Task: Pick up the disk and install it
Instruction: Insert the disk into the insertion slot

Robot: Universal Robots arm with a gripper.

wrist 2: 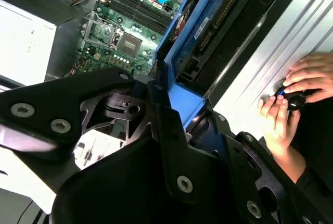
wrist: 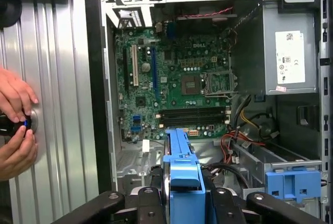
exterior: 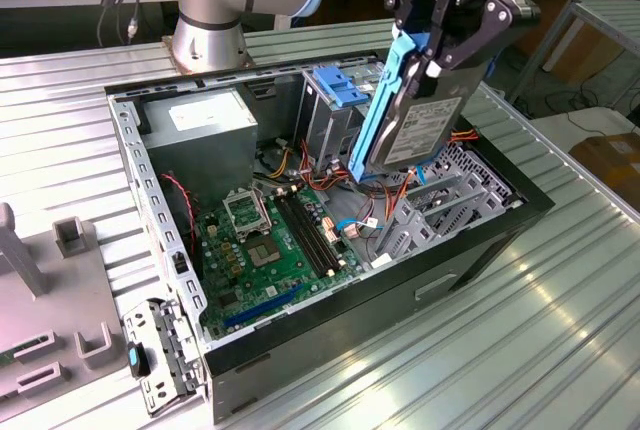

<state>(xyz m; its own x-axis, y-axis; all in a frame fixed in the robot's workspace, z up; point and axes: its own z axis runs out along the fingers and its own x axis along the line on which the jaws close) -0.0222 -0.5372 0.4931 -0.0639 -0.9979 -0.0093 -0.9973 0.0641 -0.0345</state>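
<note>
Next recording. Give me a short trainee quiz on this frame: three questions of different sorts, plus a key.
1. True or false: the gripper is shut on the disk, which hangs in the air over the open computer case.
2. Multiple choice: how does the disk sit in the exterior view? A. lying flat inside the case. B. steeply tilted, nearly on edge, above the case. C. set down outside the case.
3. Short answer: in the first wrist view, what rests on the ribbed metal table beside the case?

Key
1. True.
2. B.
3. A person's hands, on a small dark object.
</note>
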